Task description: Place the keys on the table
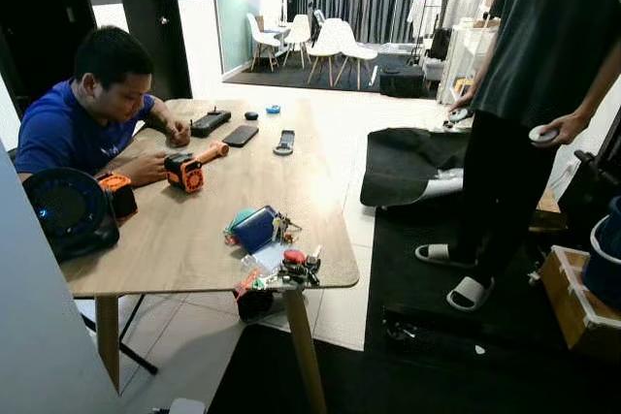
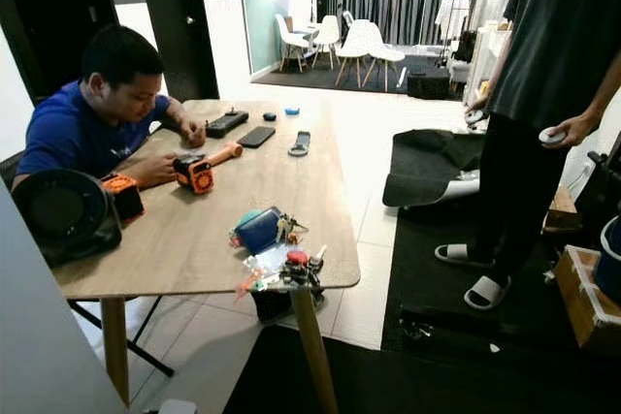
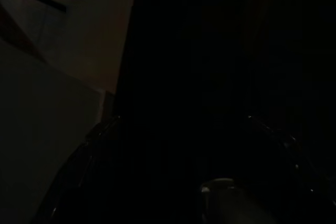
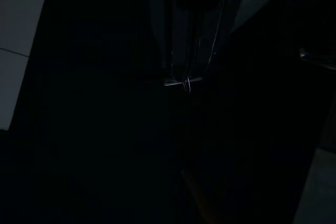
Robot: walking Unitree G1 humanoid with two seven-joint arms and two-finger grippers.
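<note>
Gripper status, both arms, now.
Left gripper: too dark, cannot be told.
Right gripper: too dark, cannot be told.

Even indoor light is filling both eye views, and the pale floor tiles (image 1: 335, 133) are glaring at the far end of the wooden table (image 1: 194, 239). The tabletop is showing sharp, with soft shadow gathering under its near edge. The black mat (image 1: 437, 356) is swallowing detail. Both wrist views are sitting almost black, giving only faint glints and dim pale patches.
</note>
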